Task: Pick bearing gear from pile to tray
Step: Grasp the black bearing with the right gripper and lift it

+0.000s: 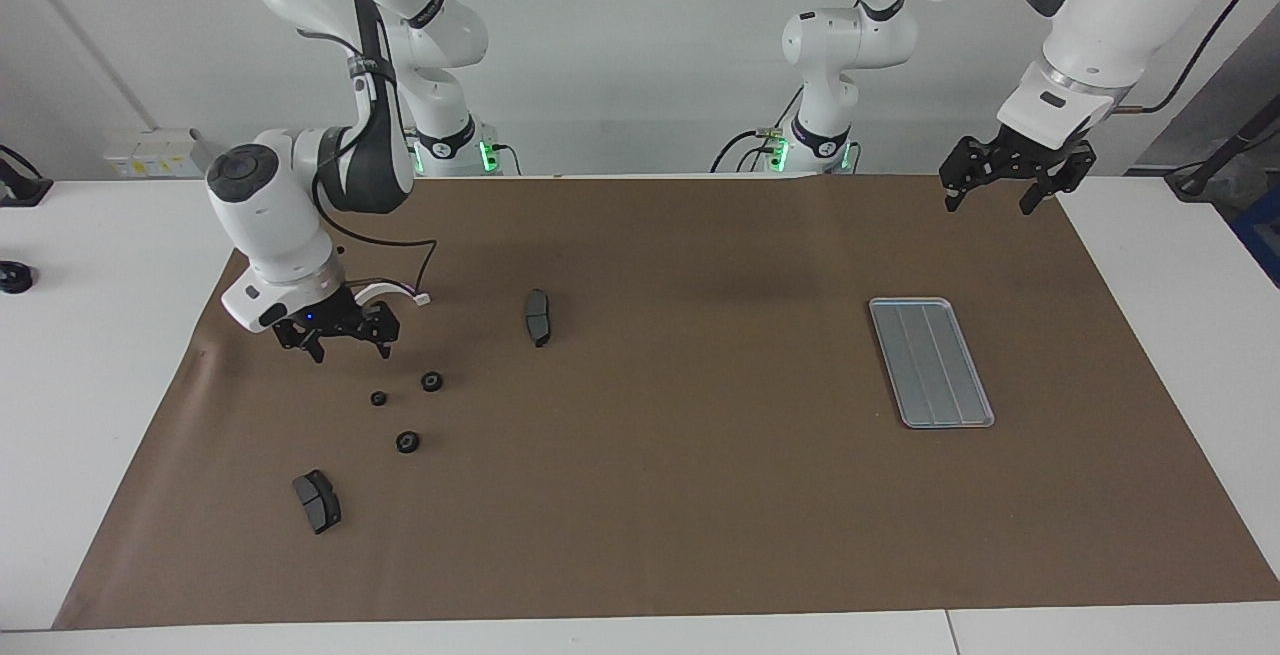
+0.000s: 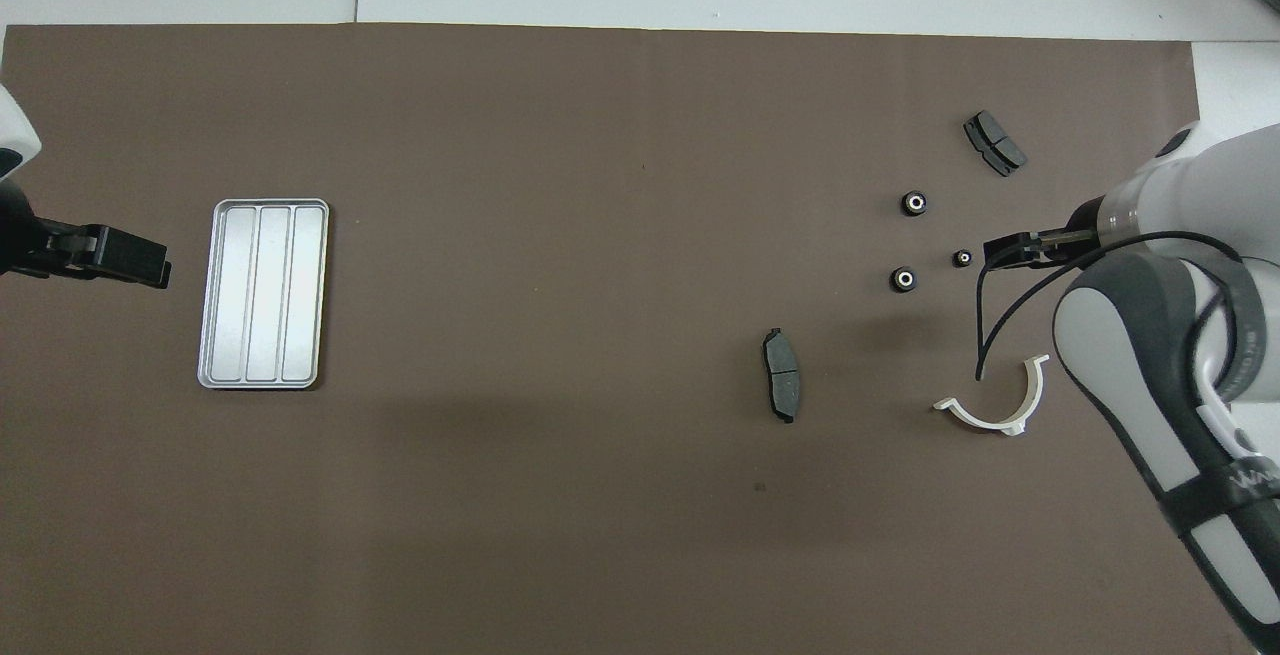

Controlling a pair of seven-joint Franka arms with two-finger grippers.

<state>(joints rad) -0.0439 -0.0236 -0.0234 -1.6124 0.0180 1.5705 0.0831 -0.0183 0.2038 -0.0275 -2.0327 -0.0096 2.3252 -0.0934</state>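
The right gripper (image 1: pixel 338 343) is hanging low over the brown mat (image 1: pixel 660 495), just beside the smallest black bearing ring (image 1: pixel 378 398), at the right arm's end of the table. Its fingers are standing wide apart and are holding nothing. The white half-ring bracket (image 1: pixel 395 289) is lying partly hidden by this arm's wrist, nearer to the robots than the rings. Two larger black rings are lying close by: one (image 1: pixel 432 381) beside the small ring, toward the middle of the table, and another (image 1: pixel 407 442) farther from the robots. One dark grey brake pad (image 1: pixel 316 501) is lying farther still from the robots, and a second brake pad (image 1: pixel 538 317) is resting toward the middle of the table.

The silver grooved tray (image 1: pixel 932 363) is sitting well apart from the pile, at the left arm's end of the mat, with nothing in it. The left gripper (image 1: pixel 1003 193) is waiting in the air over the mat's edge, about as far from the robots as the tray, open and holding nothing.
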